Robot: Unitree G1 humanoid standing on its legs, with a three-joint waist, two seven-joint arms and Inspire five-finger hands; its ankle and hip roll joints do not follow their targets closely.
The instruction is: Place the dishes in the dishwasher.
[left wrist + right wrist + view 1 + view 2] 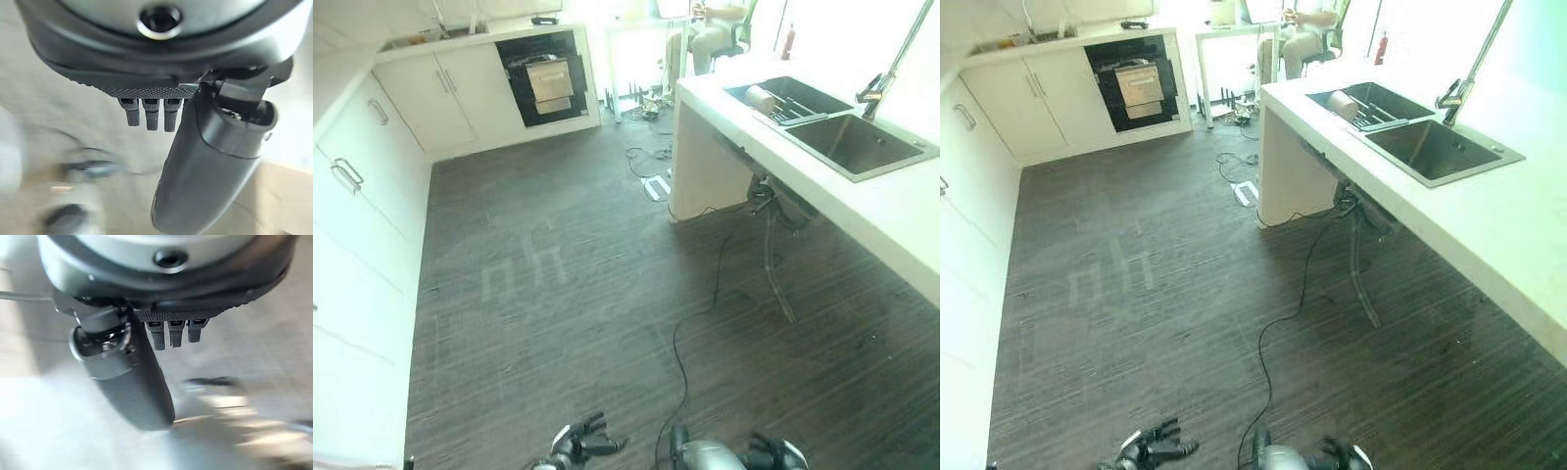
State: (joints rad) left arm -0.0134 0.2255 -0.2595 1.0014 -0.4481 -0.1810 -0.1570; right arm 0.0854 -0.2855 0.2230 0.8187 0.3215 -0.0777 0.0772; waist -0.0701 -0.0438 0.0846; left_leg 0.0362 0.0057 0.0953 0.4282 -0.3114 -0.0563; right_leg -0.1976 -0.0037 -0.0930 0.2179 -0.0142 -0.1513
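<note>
Down at the near edge, the left hand hung low over the dark plank floor, fingers relaxed and straight, nothing in it. The right hand sat just beside it at the same edge; its wrist view showed the fingers hanging loose beside the thumb, holding nothing too.

Ahead lay a broad open stretch of floor. White cabinets ran along its left edge. On the right, the white worktop jutted out, its long edge running toward the far end and stopping at a square corner above a white end panel. A loose cable trailed across the floor from under that worktop toward the hands.

Set into the worktop was a steel sink with a tap at its far edge. The basin beyond held a rack with what looked like a dish; hard to tell more.

At the far wall, the dishwasher stood with its drawer pulled out, well apart from the sink, at the right end of the white cupboards. A person sat beyond the worktop's end.
</note>
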